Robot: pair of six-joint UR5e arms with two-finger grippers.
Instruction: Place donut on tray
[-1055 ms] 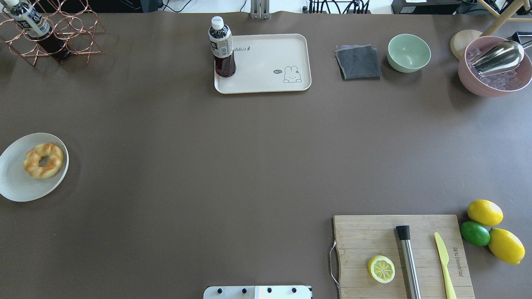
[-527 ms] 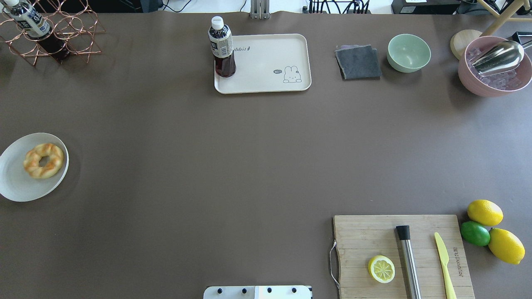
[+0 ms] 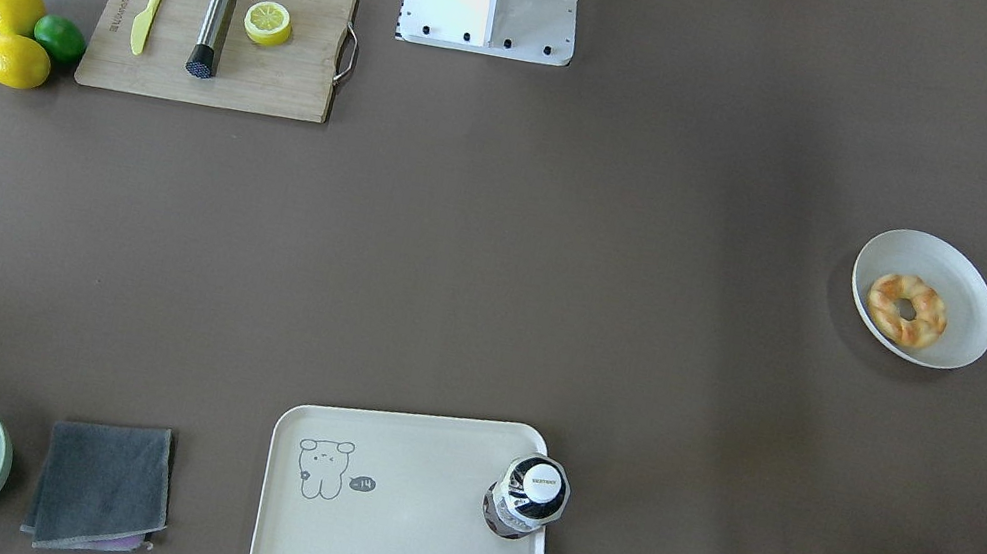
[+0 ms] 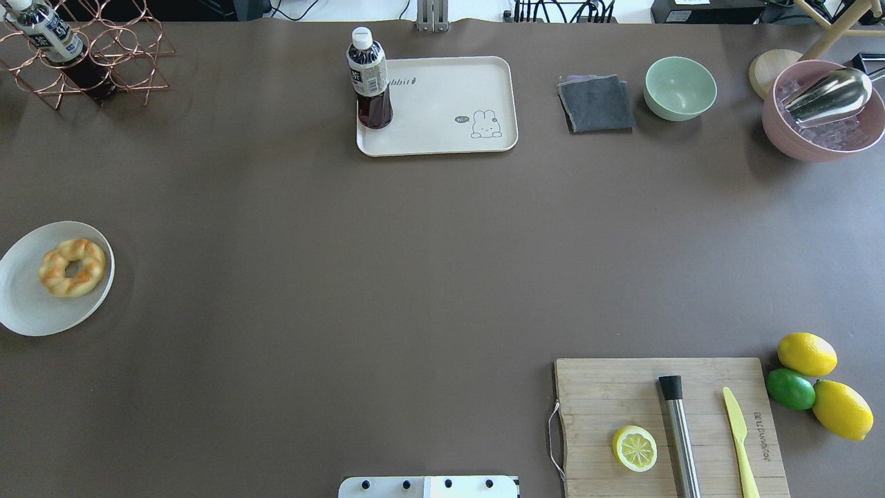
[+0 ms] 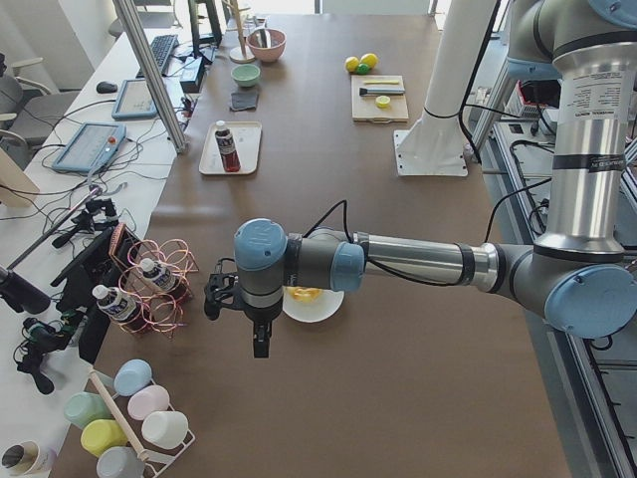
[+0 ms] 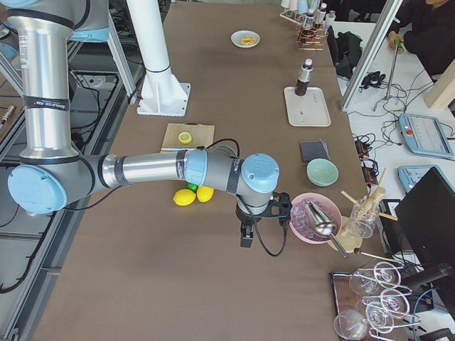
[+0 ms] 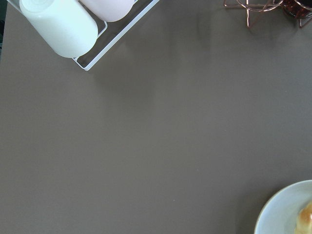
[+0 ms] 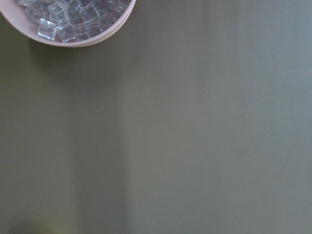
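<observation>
Sitting flat on the round white plate (image 4: 28, 315), the donut (image 4: 72, 267) has its hole facing up. The left hand (image 5: 261, 341) hangs over the tabletop (image 4: 387, 277) just beside the plate and points down. It does not touch the donut or the plate. The left wrist view shows only a bit of the plate's edge in one corner. From the side view you cannot tell if this hand's fingers are spread or pressed together. The right hand (image 6: 245, 238) is well apart from the plate, at the other end of the tabletop, and you cannot tell its grip either. The tray (image 4: 442, 142) lies well apart from the plate too, with a bottle (image 4: 370, 76) standing on one corner.
</observation>
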